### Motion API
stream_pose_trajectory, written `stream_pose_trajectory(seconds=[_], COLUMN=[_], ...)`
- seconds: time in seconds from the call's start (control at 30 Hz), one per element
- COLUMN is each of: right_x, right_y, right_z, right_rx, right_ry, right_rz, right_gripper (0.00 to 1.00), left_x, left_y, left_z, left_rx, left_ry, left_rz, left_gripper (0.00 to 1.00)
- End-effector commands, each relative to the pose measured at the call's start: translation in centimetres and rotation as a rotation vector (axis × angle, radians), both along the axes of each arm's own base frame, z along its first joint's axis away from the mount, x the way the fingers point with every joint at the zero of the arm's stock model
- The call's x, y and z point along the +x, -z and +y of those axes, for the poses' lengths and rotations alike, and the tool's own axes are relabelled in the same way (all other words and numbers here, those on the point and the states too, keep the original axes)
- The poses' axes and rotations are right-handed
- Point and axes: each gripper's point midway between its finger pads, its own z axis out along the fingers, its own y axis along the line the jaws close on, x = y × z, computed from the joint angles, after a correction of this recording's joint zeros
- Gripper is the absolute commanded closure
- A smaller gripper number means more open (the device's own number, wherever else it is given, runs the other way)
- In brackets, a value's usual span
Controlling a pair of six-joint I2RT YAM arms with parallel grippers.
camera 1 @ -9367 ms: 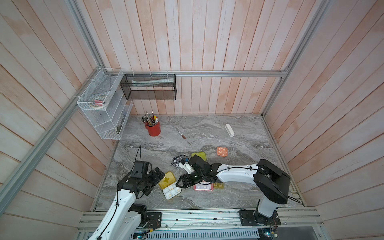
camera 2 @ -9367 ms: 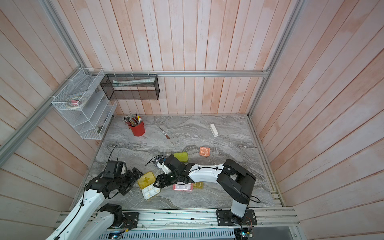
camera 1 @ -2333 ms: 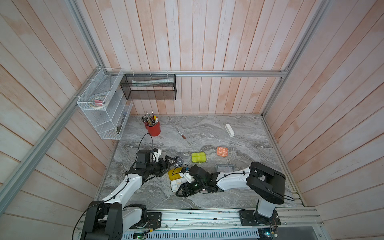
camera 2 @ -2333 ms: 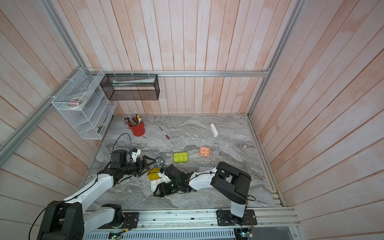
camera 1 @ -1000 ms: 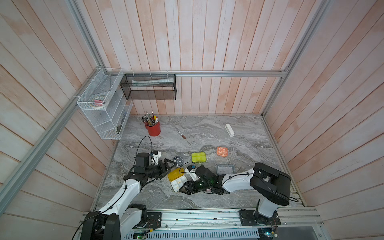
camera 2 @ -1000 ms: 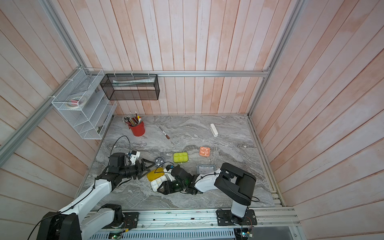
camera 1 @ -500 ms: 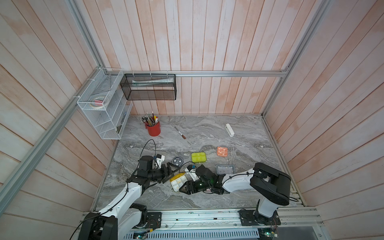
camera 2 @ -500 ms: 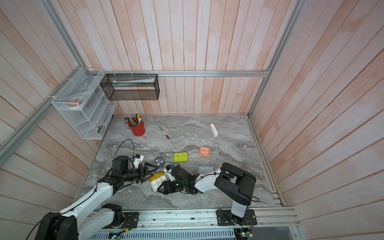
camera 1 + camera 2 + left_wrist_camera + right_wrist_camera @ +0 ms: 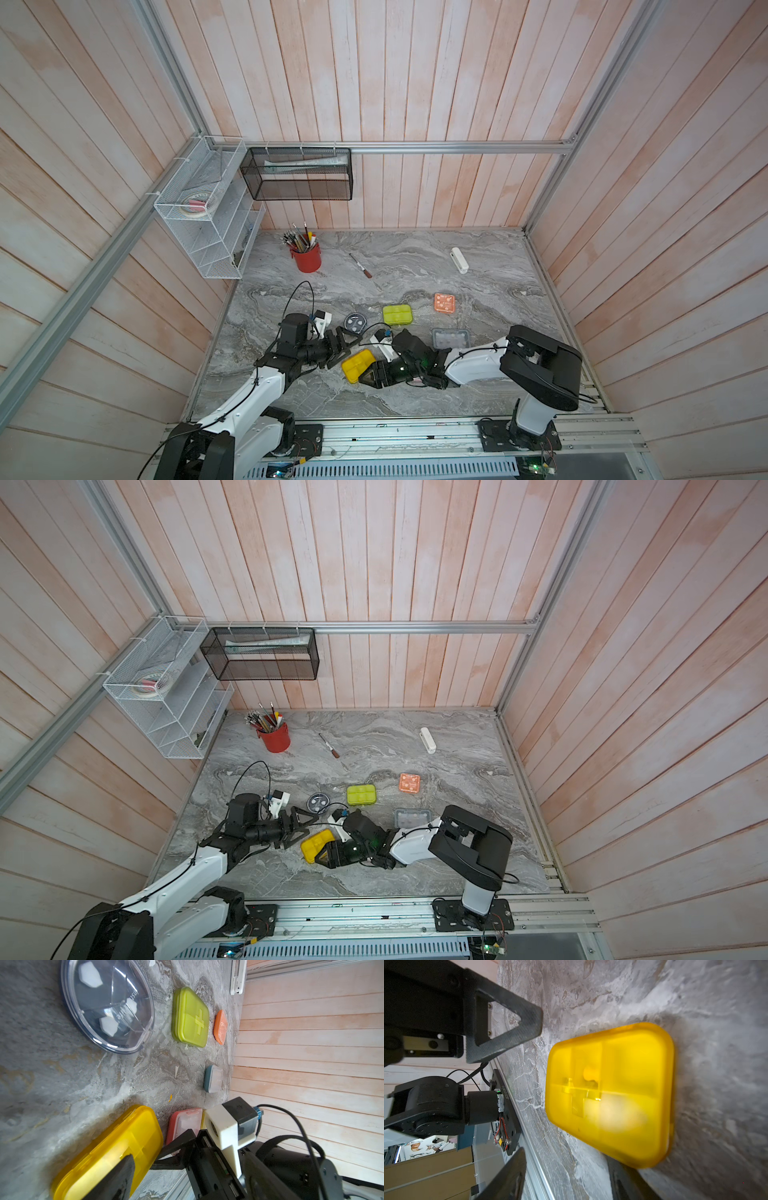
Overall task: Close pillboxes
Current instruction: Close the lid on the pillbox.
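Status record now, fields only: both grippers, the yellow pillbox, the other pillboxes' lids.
yellow pillbox: lid down, flat on table
left gripper: open, beside yellow pillbox
right gripper: open, at the pillbox's other side, holding nothing
lime-green pillbox: closed
orange pillbox: closed
blue-grey pillbox: looks closed
dark round pillbox: looks closed
pink pillbox: partly hidden by right gripper
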Motion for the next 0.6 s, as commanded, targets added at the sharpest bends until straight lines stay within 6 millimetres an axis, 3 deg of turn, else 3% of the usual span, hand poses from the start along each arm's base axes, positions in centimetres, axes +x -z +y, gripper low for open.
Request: stream_pose_trajectory(seconds=[0.0,0.33,0.57], right_x=[0.3,0.2,0.8], right_y=[-0.1,-0.6,-2.9], right_z=[-0.3,-0.4,-1.0], right_rx=[0.006,-0.007,-0.034], right_ry=[0.013,0.012,0.023], right_rz=[-0.009,-0.006,-0.062], right_gripper=[0.36,0.36,0.36], left_x=[0.2,0.1,-0.5], left_y=[0.2,-0.2,0.5], left_z=[0.1,0.6,3.5], left_rx=[0.007,0.050,0.247], left_ry=[-0.013,-0.034,-0.113], left_rz=[-0.014,-0.011,0.032], left_gripper=[0.16,0.14,0.07])
